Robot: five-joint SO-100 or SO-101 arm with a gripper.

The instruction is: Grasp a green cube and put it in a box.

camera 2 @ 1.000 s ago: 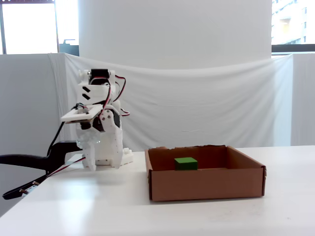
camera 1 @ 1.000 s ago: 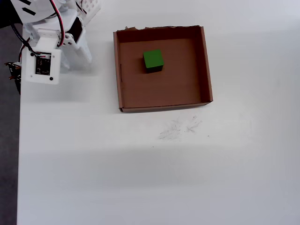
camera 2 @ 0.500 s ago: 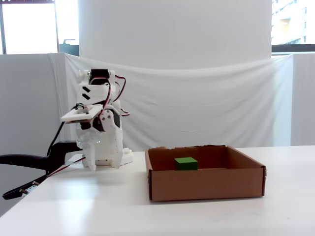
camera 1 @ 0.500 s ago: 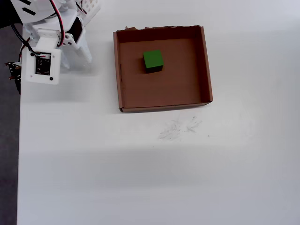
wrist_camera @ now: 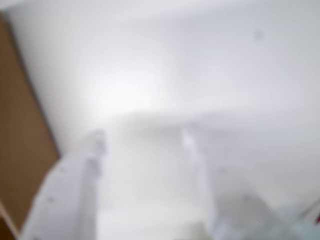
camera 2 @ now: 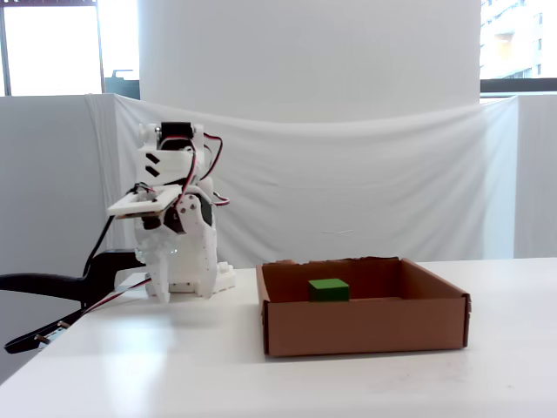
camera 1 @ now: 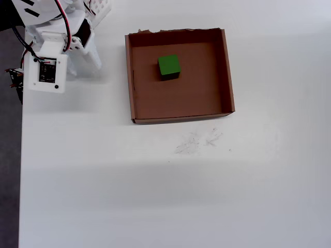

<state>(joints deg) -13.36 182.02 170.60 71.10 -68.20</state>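
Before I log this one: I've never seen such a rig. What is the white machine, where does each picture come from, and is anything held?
The white machine is a small robot arm on a white table. One picture looks straight down from above, one looks across the table from the side, and the blurry one comes from a camera on the arm's wrist. On the table sits a shallow cardboard box, and the green cube lies inside it, toward the torn edge. The arm is folded up beside the box, well away from the cube. In the wrist view the gripper shows two pale fingers spread apart over bare table, holding nothing.
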